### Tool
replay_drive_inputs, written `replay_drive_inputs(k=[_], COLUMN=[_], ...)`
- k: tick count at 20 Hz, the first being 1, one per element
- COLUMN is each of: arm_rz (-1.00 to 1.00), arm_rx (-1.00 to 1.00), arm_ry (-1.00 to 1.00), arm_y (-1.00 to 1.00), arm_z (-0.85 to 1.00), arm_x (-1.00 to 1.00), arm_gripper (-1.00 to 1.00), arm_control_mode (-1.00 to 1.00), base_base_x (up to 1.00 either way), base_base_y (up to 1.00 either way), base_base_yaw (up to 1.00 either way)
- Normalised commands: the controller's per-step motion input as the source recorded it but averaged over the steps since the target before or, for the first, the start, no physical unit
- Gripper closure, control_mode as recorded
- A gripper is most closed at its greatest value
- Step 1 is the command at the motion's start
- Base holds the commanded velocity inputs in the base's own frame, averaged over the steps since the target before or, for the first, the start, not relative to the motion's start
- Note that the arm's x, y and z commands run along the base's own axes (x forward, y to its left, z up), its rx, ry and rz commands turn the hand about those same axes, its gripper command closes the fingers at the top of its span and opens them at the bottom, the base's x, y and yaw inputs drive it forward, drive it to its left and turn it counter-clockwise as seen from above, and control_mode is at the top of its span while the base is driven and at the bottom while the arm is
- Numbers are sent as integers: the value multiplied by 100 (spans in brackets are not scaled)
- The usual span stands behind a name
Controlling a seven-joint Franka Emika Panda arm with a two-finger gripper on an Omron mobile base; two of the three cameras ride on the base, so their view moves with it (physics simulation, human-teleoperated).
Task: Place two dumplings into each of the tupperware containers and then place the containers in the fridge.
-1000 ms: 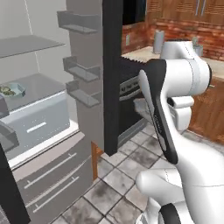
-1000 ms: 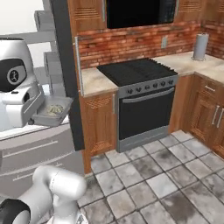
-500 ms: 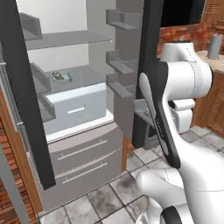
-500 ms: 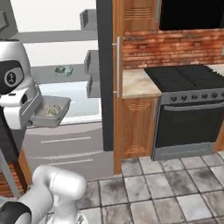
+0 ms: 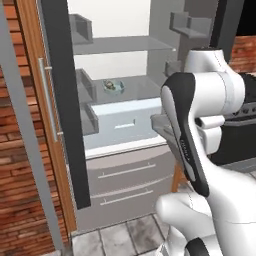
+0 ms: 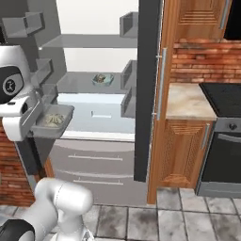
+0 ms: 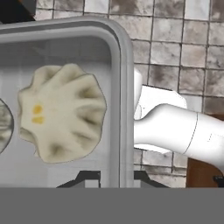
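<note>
Left base view: your arm blocks tool; fridge [image 5: 120, 105] open ahead, teal container [image 5: 113, 86] on middle shelf beyond.
Right base view: your tool [image 6: 34, 123] clamped on grey container [image 6: 54, 120] rim, held level before fridge [image 6: 94, 94], dumplings [image 6: 52, 120] inside.
Hand view: your tool's fingers [image 7: 87, 178] pinch container [image 7: 118, 87] wall; dumpling [image 7: 61, 111] just above fingers.

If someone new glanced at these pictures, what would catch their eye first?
Probably the open fridge, white inside, with a teal container on its middle shelf. Next, the grey container with dumplings, held by the gripper before the fridge.
</note>
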Motion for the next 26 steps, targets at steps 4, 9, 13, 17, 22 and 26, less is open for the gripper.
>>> replay_drive_inputs(k=[4, 9, 13, 17, 22, 26], arm_rz=[0, 0, 0, 0, 0, 0], arm_rx=[0, 0, 0, 0, 0, 0], arm_ry=[0, 0, 0, 0, 0, 0], arm_y=[0, 0, 0, 0, 0, 0], arm_z=[0, 0, 0, 0, 0, 0], arm_x=[0, 0, 0, 0, 0, 0], arm_gripper=[100, 100, 100, 100, 100, 100], arm_control_mode=[100, 100, 100, 100, 100, 100], base_base_x=[95, 94, 46, 22, 28, 27], base_base_y=[0, 0, -6, -22, -28, -41], base_base_yaw=[7, 7, 3, 0, 0, 0])
